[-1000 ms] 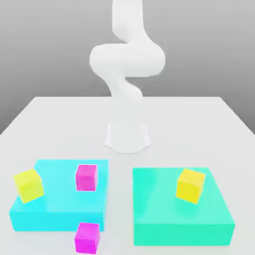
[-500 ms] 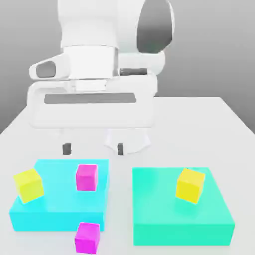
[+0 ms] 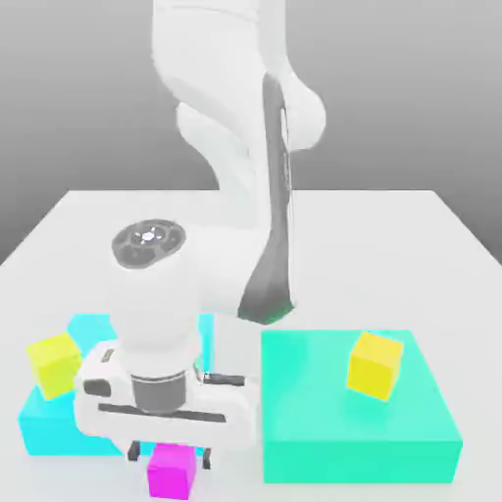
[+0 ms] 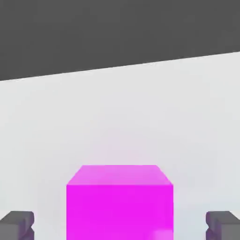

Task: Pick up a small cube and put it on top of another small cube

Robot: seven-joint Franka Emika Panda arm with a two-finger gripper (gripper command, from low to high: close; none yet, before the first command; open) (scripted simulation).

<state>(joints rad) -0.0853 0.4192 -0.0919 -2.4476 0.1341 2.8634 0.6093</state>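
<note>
The gripper (image 3: 171, 452) hangs low over the table (image 3: 392, 235), fingers (image 4: 18, 224) apart, either side of a magenta cube (image 3: 172, 471) without touching it. The hand hides most of the blue block (image 3: 44, 422) behind it. A yellow cube (image 3: 55, 364) sits on that block's edge.

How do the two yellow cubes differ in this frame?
The yellow cube at the exterior view's left sits on the cyan block; the yellow cube at the exterior view's right sits on the teal-green block. The left one lies near its block's outer edge, the right one further in from the edges. Both look alike in size and colour, each turned slightly askew to its block.
</note>
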